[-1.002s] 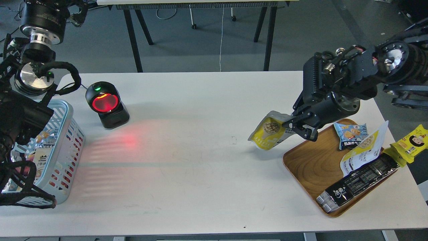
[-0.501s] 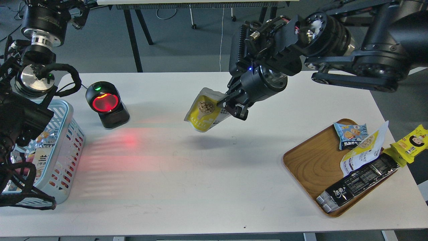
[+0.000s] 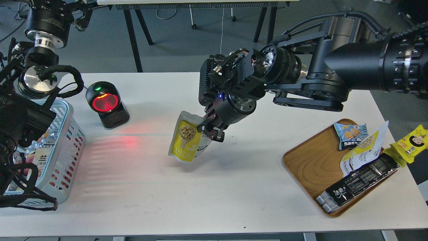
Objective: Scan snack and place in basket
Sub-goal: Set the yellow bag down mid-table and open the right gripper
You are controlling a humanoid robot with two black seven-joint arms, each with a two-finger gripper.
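My small yellow foil-like snack pouch (image 3: 186, 140) looks glossy. The light blue slotted basket (image 3: 63, 140) looks like smooth plastic. The brown tray (image 3: 309, 164) shows wood grain; the white table (image 3: 200, 194) is matt.

snack (image 3: 186, 140) carried left, lower, toward scanner (image 3: 106, 104)

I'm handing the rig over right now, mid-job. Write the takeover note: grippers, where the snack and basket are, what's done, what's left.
Right gripper: shut on the snack, holding it by its right edge, above mid-table.
Left gripper: cannot be made out; the left arm hangs over the basket at the table's left end.
Scanner: lit red, left of the snack, beside the basket.
Done: snack lifted clear of the wooden tray.
Left: present the snack to the scanner, then drop it into the basket. Whether it has scanned is not visible.
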